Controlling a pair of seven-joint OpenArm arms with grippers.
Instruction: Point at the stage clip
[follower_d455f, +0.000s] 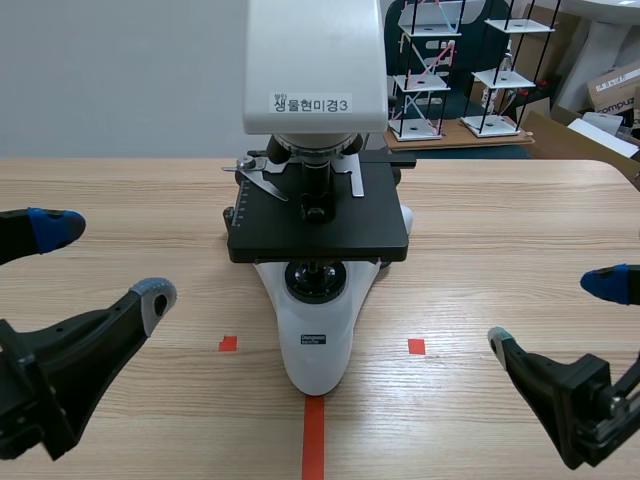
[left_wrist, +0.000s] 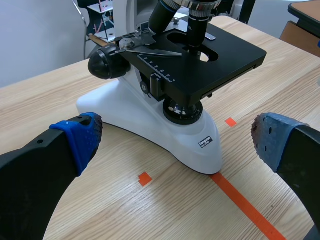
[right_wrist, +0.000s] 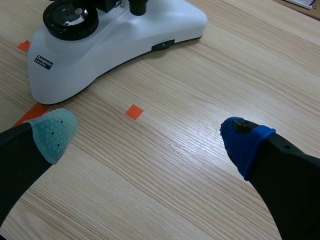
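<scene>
A white microscope (follower_d455f: 318, 340) with a black stage (follower_d455f: 318, 225) stands at the table's middle. On the stage lie two metal stage clips: one (follower_d455f: 262, 182) on its left, also shown as a thin blade (left_wrist: 150, 50) in the left wrist view, and one (follower_d455f: 356, 183) on its right. My left gripper (follower_d455f: 100, 262) is open near the table's front left, well short of the stage. My right gripper (follower_d455f: 555, 312) is open at the front right; its view shows only the microscope's base (right_wrist: 115, 37) ahead of it.
Behind the table stand white shelf models (follower_d455f: 432, 70) and cardboard boxes (follower_d455f: 615, 90). The objective lenses (left_wrist: 197, 22) hang close over the stage. Bare wooden tabletop lies on both sides of the microscope.
</scene>
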